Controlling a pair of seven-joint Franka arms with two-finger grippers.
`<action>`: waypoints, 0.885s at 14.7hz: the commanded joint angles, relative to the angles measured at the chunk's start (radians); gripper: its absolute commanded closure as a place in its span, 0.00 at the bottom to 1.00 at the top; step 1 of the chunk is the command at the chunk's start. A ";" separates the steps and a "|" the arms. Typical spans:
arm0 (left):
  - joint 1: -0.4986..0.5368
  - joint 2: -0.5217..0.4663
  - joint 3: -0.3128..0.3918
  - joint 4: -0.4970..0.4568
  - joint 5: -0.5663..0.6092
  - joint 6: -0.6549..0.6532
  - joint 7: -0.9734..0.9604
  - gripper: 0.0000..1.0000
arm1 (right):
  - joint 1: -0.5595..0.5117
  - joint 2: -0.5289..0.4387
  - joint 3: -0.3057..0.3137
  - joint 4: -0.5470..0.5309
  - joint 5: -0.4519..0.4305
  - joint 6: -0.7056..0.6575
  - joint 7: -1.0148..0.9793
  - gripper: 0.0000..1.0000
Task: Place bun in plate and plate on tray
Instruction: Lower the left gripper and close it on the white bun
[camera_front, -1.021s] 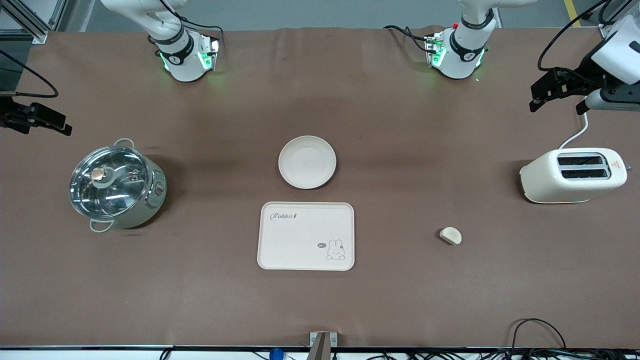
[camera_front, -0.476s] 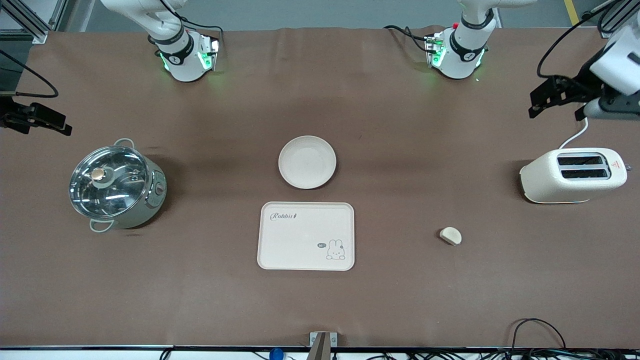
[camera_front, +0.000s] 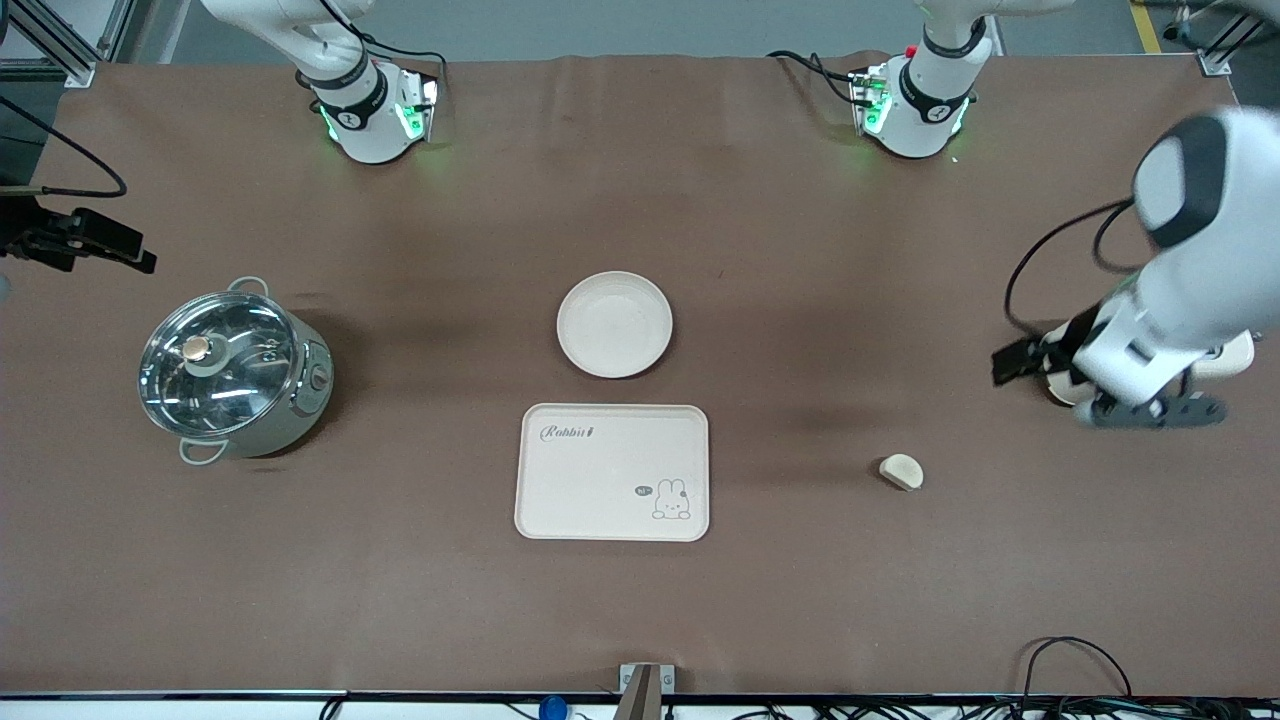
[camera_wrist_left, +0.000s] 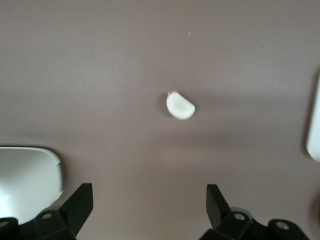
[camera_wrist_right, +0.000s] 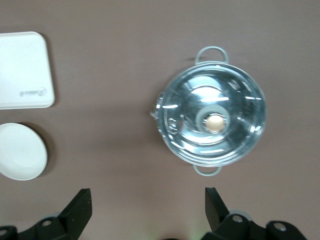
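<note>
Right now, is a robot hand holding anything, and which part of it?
Nothing is held. The left tool is open above bare table near the bun. The right tool is open near the pot, gripping nothing.

Front view: high across the table, facing the bases, taking in everything. Left wrist view: straight down from mid-height, closer, onto the bun (camera_wrist_left: 180, 106), also seen in front (camera_front: 902, 471). Right wrist view: straight down from higher up, sharing the pot (camera_wrist_right: 212, 122), tray (camera_wrist_right: 24, 70) and plate (camera_wrist_right: 20, 151) with front.
</note>
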 joint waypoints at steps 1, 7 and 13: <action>0.004 0.097 -0.002 0.011 0.010 0.101 -0.088 0.00 | 0.056 0.049 0.003 -0.021 0.067 0.055 0.007 0.00; -0.019 0.295 -0.006 0.018 0.030 0.348 -0.358 0.00 | 0.151 0.261 0.003 -0.023 0.283 0.225 0.059 0.00; -0.051 0.411 -0.006 0.015 0.030 0.474 -0.437 0.06 | 0.232 0.324 0.004 -0.114 0.295 0.399 0.061 0.00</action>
